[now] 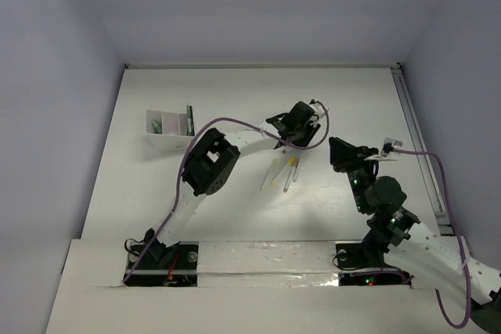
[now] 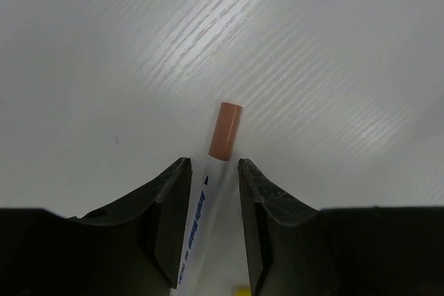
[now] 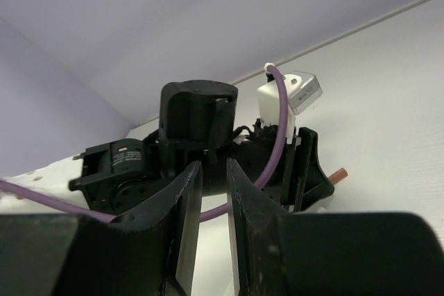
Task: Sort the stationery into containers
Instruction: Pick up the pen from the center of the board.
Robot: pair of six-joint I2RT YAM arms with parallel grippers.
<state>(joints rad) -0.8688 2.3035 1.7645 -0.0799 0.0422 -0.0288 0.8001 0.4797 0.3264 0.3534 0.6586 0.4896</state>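
Note:
My left gripper (image 1: 301,124) is low over the middle of the table. In the left wrist view it (image 2: 214,164) is open, its jaws either side of a white marker with an orange cap (image 2: 225,132) that lies on the table, with a gap at the right finger. A yellow tip (image 2: 241,289) shows just behind. Four thin pens (image 1: 280,171) lie just in front of this gripper. The white compartment tray (image 1: 160,137) stands at the far left with a few items inside. My right gripper (image 1: 338,149) hovers to the right, slightly open and empty (image 3: 214,164), facing the left gripper; the orange cap (image 3: 338,175) shows beyond.
A metal rail (image 1: 415,131) runs along the table's right edge. White walls close in the table at the back and sides. The left arm's purple cable (image 1: 235,121) arches over the table between the tray and the gripper.

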